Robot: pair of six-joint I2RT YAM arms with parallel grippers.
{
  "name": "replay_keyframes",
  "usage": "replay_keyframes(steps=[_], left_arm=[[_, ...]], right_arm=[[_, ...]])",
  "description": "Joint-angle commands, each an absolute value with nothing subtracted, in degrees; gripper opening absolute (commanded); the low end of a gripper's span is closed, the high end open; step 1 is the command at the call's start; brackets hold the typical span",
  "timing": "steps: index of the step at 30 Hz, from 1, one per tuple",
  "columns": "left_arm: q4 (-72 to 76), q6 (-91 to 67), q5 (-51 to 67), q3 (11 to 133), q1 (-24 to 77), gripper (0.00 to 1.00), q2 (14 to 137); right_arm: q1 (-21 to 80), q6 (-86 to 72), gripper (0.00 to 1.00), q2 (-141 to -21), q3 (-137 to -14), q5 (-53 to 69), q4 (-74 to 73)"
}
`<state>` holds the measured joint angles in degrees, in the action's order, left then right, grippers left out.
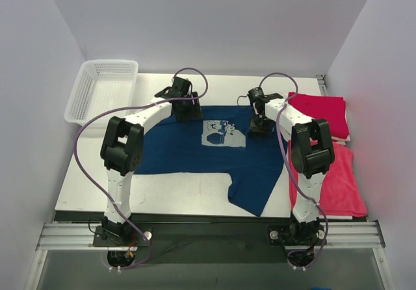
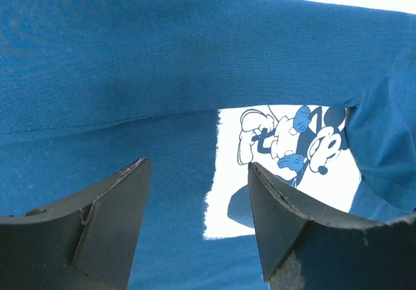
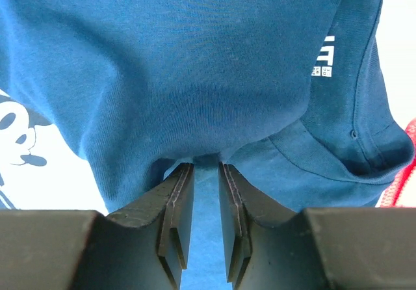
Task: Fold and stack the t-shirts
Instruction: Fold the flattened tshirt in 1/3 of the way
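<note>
White mesh basket sits far L at the back, not involved. L gripper hangs over the navy tee near its far edge, jaws wide apart, holding nothing (cartoon print shows just beyond its fingers). Tee lies spread across the middle of the table, print up, one lower flap skewed toward near R. R gripper is down on the tee's far R part, jaws nearly together w/ a pucker of navy cloth gathered at the tips; looks like a pinch. Folded red tee sits back R; second red tee lies flat nearer, beside the R arm.

Step, I'd judge: adjusting the navy tee's far side, already folded in, only one side gripped. Next move prob. needs L to drop and close on the matching edge, then both lift together & even out the fold.
</note>
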<state>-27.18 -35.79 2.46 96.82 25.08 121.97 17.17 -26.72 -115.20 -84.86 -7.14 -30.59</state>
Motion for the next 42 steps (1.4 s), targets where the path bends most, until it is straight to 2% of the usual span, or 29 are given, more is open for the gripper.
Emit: replay_keyframes(steps=[1, 9, 12, 13, 29, 37, 42], left_arm=[[-26.02, -35.86, 2.90, 99.05, 25.14, 0.72, 122.26], [-26.19, -35.77, 2.90, 98.70, 25.14, 0.72, 122.17], [-26.28, -35.77, 2.90, 98.79, 25.14, 0.72, 122.08], [-26.28, -35.77, 2.90, 98.70, 25.14, 0.72, 121.99], [-23.38, -38.75, 6.94, 97.74, 26.80, 0.72, 121.55], [-8.72, -51.14, 14.76, 89.40, 31.19, 0.71, 121.38], [-2.30, -57.82, 17.14, 89.03, 35.93, 0.71, 123.48]], right_arm=[[16.61, -27.25, 0.23, -116.98, -85.78, -8.44, -32.61], [16.17, -27.42, 0.21, -119.18, -86.40, -7.74, -32.61], [15.91, -27.69, 0.03, -118.74, -86.13, -7.73, -32.61], [16.00, -27.86, 0.00, -118.31, -85.87, -8.08, -32.69], [15.91, -27.60, 0.00, -105.13, -82.97, -10.55, -34.45], [15.56, -28.30, 0.00, -102.22, -81.12, -11.43, -35.07], [15.21, -28.39, 0.00, -100.55, -80.16, -12.13, -35.16]])
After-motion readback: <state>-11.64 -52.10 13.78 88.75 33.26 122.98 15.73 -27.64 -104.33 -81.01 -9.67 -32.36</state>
